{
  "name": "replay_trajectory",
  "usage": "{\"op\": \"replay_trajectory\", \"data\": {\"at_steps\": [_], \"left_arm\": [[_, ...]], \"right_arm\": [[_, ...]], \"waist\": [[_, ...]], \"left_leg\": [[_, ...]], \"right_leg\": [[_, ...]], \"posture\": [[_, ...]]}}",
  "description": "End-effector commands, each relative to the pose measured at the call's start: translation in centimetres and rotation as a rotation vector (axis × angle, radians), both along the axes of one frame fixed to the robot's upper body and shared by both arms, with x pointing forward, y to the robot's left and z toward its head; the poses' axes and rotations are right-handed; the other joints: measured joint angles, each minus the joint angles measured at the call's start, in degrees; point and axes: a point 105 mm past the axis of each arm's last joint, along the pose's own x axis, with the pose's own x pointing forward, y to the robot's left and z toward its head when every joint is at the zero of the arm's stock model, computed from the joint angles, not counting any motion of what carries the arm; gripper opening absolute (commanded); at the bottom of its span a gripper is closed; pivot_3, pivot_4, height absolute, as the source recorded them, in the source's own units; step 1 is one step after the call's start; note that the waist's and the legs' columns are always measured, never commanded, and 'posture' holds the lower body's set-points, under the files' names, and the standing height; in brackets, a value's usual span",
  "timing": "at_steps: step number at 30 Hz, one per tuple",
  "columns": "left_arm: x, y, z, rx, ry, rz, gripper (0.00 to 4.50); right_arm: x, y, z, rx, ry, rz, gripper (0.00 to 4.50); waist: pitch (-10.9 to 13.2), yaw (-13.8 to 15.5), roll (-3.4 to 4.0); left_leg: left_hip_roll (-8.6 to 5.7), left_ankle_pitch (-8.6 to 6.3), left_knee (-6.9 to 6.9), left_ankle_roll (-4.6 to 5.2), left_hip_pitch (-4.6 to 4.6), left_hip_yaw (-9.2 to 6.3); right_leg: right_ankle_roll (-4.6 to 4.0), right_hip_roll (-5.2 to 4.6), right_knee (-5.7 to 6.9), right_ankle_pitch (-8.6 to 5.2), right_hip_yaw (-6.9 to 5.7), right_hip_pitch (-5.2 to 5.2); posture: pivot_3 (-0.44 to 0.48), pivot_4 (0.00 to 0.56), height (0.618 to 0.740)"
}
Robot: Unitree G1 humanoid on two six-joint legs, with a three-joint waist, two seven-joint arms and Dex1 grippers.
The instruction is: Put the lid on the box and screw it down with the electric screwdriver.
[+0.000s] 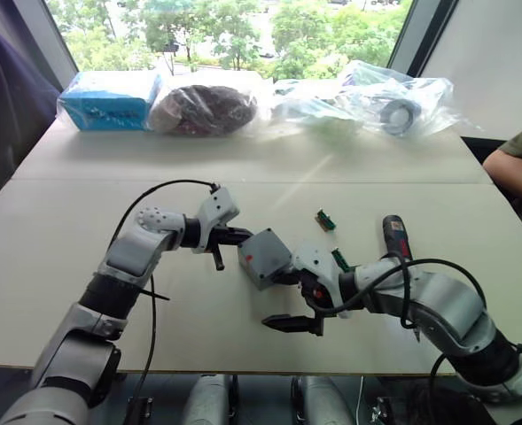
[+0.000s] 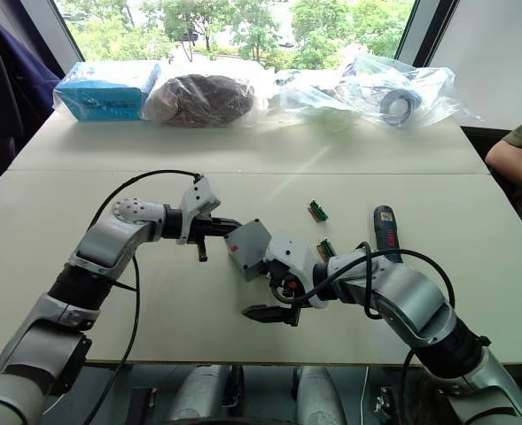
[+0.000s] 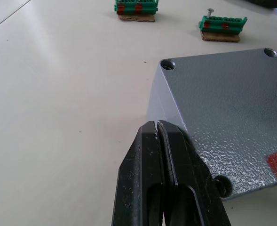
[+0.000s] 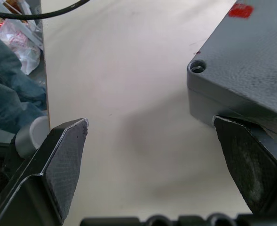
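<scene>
Pale table point(image 1: 66, 239) runs from the near edge to a window at the back, with a seam across it beyond the box. Along the far edge, well apart from the box, lie a blue packet point(image 1: 110, 99), a dark bundle in clear wrap point(image 1: 203, 108) and clear bags point(image 1: 376, 102). A person's arm point(image 1: 519, 166) rests at the table's right edge.

The box point(image 1: 262, 257) sits near the table's middle, grey, tilted, with a red mark on the face turned up; from the left wrist that face shows screw holes at its corners. The lid is already on it.

The right gripper point(image 1: 289, 301) is just right of the box, its fingers spread wide: one finger point(image 4: 251, 165) touches the box's lower edge, the other stands well clear of it. The left gripper point(image 1: 229, 246) is just left of the box, its fingers pressed together, their tips at the box's left side.

The screwdriver point(image 1: 395, 237) lies to the right of the box, beyond the right arm. Two green connectors point(image 1: 325, 220) lie between box and screwdriver.
</scene>
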Motion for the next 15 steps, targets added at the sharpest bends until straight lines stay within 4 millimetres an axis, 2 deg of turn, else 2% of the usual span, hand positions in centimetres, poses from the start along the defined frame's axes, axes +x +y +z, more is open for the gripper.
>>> {"op": "replay_trajectory", "data": {"at_steps": [1,5,8,11,15], "left_arm": [[0.1,1.7,1.6,-0.001,-0.04,0.024,0.0],[-1.3,3.2,1.1,0.05,-0.006,0.016,0.0],[-2.5,3.6,0.5,0.078,0.025,-0.005,0.0],[-3.7,3.5,-0.1,0.086,0.064,-0.026,0.0],[-4.3,3.0,-0.8,0.087,0.085,-0.033,0.0]], "right_arm": [[0.5,-1.4,3.2,0.015,-0.103,-0.005,4.47],[1.2,-3.2,4.2,-0.03,-0.151,-0.026,4.47],[2.6,-4.2,4.2,-0.063,-0.19,-0.066,4.47],[3.8,-4.5,2.9,-0.116,-0.217,-0.081,4.47],[4.6,-3.5,1.4,-0.119,-0.218,-0.062,4.47]], "waist": [[0.0,-0.02,0.0],[0.0,-0.18,0.0],[0.0,-0.14,0.0],[-0.01,0.03,-0.02],[-0.02,-0.03,-0.02]], "left_leg": [[0.01,0.0,0.01,0.0,0.0,0.0],[0.06,0.0,0.0,0.0,0.04,0.0],[0.08,0.0,-0.01,0.0,0.04,-0.01],[0.07,0.0,0.02,0.0,0.05,0.01],[0.06,0.0,0.03,0.0,0.04,0.01]], "right_leg": [[0.0,0.0,0.01,0.0,0.0,0.0],[0.0,0.0,0.07,-0.01,0.0,-0.02],[0.0,0.0,0.08,-0.01,0.0,-0.02],[0.0,-0.02,0.13,-0.01,0.01,-0.02],[0.0,-0.02,0.13,-0.01,0.01,-0.02]], "posture": [[0.0,0.15,0.74],[0.0,0.15,0.74],[0.0,0.15,0.74],[0.0,0.15,0.74],[0.0,0.15,0.74]]}}
